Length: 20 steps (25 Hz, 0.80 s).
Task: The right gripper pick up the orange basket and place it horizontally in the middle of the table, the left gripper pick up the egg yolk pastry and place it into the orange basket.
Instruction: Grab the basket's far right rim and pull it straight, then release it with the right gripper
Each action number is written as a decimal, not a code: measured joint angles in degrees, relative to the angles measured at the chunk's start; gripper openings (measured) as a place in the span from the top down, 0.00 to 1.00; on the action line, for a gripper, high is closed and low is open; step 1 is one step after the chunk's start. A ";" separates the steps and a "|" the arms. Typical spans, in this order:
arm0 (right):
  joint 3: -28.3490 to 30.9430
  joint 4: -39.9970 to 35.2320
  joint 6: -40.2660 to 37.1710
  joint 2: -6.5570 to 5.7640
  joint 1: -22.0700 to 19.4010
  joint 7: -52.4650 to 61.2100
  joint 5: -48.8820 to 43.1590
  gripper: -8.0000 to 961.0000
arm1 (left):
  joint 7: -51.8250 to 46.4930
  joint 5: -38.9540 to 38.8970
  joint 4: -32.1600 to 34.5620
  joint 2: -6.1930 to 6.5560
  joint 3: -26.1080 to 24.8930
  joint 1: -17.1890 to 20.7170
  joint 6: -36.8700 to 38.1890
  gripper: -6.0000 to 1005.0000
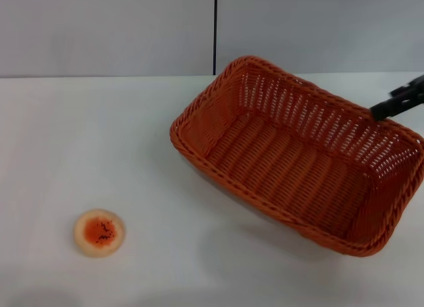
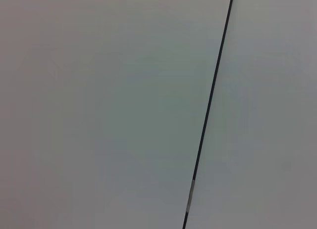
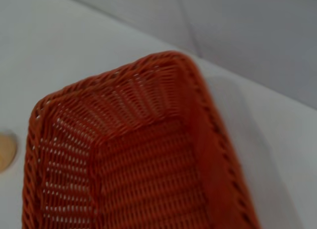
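Observation:
The orange basket [image 1: 298, 161] stands at an angle on the right half of the white table [image 1: 99, 141], casting a shadow beside it. My right gripper [image 1: 379, 110] reaches in from the right edge, and its black fingers are open at the basket's far right rim. The right wrist view looks down into the basket [image 3: 148, 164]. The egg yolk pastry [image 1: 99, 232] lies on the table at the front left, well apart from the basket; its edge [image 3: 5, 152] also shows in the right wrist view. My left gripper is out of view.
A grey wall with a dark vertical seam [image 1: 215, 28] stands behind the table; the left wrist view shows only that wall and seam [image 2: 210, 100]. Bare tabletop lies between pastry and basket.

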 joint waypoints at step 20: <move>-3.19 -7.09 -8.14 4.76 -2.54 0.93 -2.37 0.22 | 0.00 0.04 -0.57 0.12 0.14 0.73 0.60 0.16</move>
